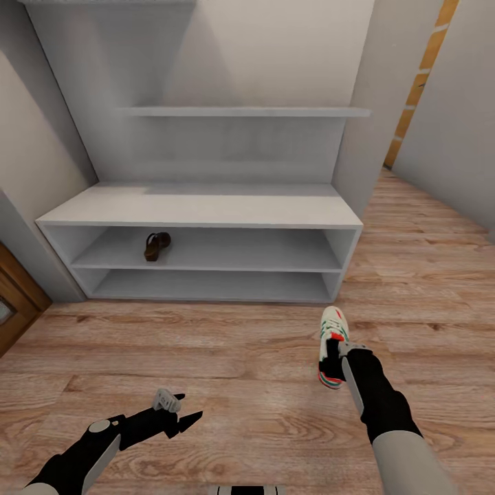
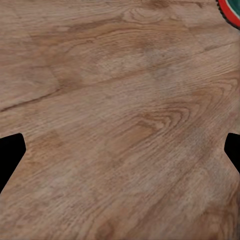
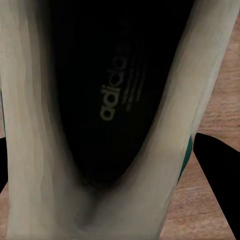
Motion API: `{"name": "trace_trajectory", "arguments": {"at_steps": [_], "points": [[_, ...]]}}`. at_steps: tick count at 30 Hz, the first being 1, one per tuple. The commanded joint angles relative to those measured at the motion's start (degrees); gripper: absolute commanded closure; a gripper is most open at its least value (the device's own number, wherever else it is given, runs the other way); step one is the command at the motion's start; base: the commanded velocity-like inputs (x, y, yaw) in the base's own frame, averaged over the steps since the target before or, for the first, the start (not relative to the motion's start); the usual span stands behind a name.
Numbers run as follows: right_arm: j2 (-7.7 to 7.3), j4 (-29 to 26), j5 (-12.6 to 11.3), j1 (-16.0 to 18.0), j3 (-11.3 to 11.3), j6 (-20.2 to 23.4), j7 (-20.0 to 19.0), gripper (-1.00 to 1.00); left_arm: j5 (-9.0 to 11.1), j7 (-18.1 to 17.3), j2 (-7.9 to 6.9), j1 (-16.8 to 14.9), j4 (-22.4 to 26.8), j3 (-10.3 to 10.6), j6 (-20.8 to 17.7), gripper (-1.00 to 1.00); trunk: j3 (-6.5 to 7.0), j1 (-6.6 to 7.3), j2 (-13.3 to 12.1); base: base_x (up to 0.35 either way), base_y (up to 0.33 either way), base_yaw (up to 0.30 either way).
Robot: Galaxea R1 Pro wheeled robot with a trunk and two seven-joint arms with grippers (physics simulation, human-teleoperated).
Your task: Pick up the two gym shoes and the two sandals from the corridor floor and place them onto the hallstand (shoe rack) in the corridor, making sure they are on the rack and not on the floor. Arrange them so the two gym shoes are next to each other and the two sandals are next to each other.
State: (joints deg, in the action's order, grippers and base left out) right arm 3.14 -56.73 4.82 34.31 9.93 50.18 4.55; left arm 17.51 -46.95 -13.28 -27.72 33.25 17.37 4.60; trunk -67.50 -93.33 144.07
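Note:
A white gym shoe (image 1: 332, 330) with green stripes and a red heel is over the wood floor in front of the hallstand (image 1: 206, 206), toe toward it. My right gripper (image 1: 335, 350) is shut across its heel end. In the right wrist view the fingers (image 3: 220, 170) straddle the shoe's dark opening (image 3: 115, 100). One dark brown sandal (image 1: 157, 246) lies on the hallstand's upper open shelf, left of centre. My left gripper (image 1: 189, 407) hangs open over bare floor at the lower left. The left wrist view catches the shoe's edge (image 2: 231, 11) in a corner.
A plain white wall shelf (image 1: 247, 111) hangs above the hallstand. A brown wooden door (image 1: 14, 302) stands at the left edge. Walls close in on both sides of the hallstand; the corridor floor (image 1: 426, 261) runs on to the right.

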Motion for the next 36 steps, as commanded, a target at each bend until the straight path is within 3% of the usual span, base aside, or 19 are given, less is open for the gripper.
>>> {"name": "trace_trajectory", "arguments": {"at_steps": [1,4,8,9,12,20,25,36], "points": [[0.11,-0.1,0.6,0.0,0.0,0.3,-0.2,1.0,0.3,0.1,-0.08,-0.1,0.0,0.4,0.5,-1.0,-0.05,0.01,0.0,0.0,0.0,0.0],[0.24,-0.1,1.4,0.0,-3.2,0.3,-0.1,1.0,0.3,0.1,-0.07,-0.1,-0.1,0.6,0.5,-1.0,-0.05,0.01,0.0,0.0,0.0,0.0],[0.36,-0.1,3.0,0.1,-11.9,0.3,-0.1,1.0,0.3,0.1,0.01,-0.1,-0.1,1.2,0.4,-1.0,-0.05,0.01,0.0,0.0,0.0,0.0],[0.37,-0.2,3.1,0.1,-12.4,0.2,-0.1,1.0,0.3,0.1,0.13,-0.1,-0.1,1.2,0.5,-1.0,-0.05,0.01,0.0,0.0,0.0,0.0],[0.33,-0.2,3.1,0.1,-13.0,-0.4,-0.1,1.0,0.2,0.2,0.54,-0.1,-0.1,1.3,0.5,-1.0,-0.05,0.01,0.0,0.0,0.0,0.0],[0.29,-0.1,3.1,0.1,-13.3,-8.6,-0.1,1.0,0.2,0.2,0.85,-0.1,-0.2,1.3,0.5,-1.0,-0.05,0.01,0.0,0.0,0.0,0.0],[0.29,0.2,2.7,0.1,-13.3,-17.3,-0.2,1.0,0.2,0.2,1.08,-0.1,-0.2,1.5,0.5,-1.0,-0.05,0.01,0.0,0.0,0.0,0.0],[0.12,0.3,2.5,0.1,-13.2,-20.1,-0.2,1.0,0.2,0.3,1.57,-0.1,-0.2,3.6,0.5,-1.0,-0.05,0.01,0.0,0.0,0.0,0.0]]}}
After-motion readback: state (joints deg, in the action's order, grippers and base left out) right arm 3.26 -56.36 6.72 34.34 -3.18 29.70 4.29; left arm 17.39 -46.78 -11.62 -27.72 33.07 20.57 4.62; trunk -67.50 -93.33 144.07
